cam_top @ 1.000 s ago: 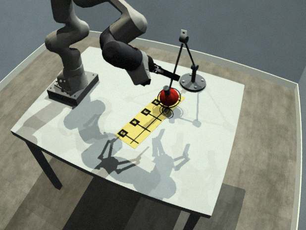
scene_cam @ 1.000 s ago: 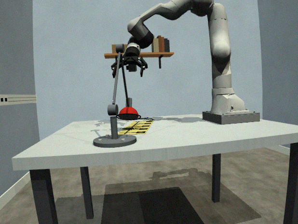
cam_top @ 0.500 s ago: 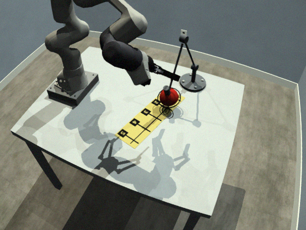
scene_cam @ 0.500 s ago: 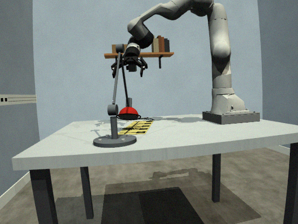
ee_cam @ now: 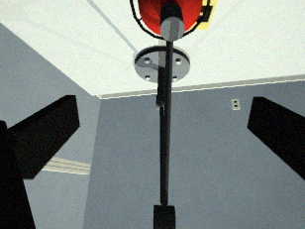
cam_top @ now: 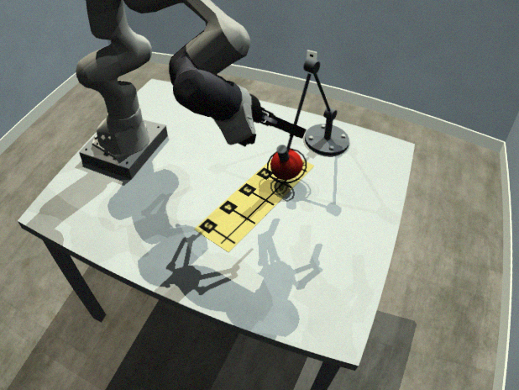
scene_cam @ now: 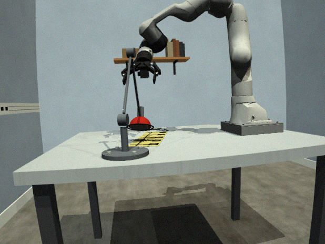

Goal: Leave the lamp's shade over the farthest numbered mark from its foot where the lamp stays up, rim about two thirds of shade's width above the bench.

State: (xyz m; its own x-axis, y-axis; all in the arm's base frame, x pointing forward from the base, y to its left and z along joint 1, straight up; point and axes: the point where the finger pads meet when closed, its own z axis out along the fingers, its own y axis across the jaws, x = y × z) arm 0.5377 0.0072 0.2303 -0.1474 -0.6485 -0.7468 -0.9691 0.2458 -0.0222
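The lamp stands on a round grey foot near the bench's far side. Its two dark arms fold up to a top joint. The red shade with a black rim hangs a little above the bench, over the end of the yellow numbered strip nearest the foot. My gripper is open and empty. It faces the lamp's forearm, and its fingers stand apart on either side of that arm, high above the shade. The shade and the gripper also show in the exterior view.
The strip carries several numbered marks running away from the foot towards the bench's front edge. My arm's base stands at the bench's far left. A wall shelf with books hangs behind the bench.
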